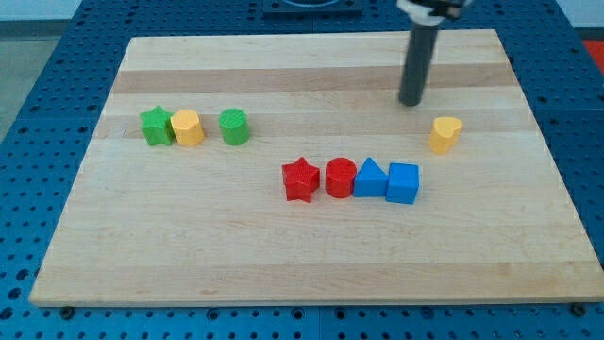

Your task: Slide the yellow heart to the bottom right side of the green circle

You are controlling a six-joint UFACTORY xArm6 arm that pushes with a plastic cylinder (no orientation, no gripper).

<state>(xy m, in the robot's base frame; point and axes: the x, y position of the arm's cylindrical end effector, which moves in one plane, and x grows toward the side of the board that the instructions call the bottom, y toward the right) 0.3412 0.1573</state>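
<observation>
The yellow heart (445, 134) lies on the wooden board at the view's right. The green circle (233, 126) stands at the view's left, far from the heart. My tip (411, 102) is on the board up and to the left of the yellow heart, a short gap away, not touching it.
A green star (156, 126) and a yellow hexagon (188, 127) sit left of the green circle. A row of red star (300, 179), red circle (340, 178), blue triangle (369, 178) and blue cube (403, 183) lies mid-board, between heart and circle.
</observation>
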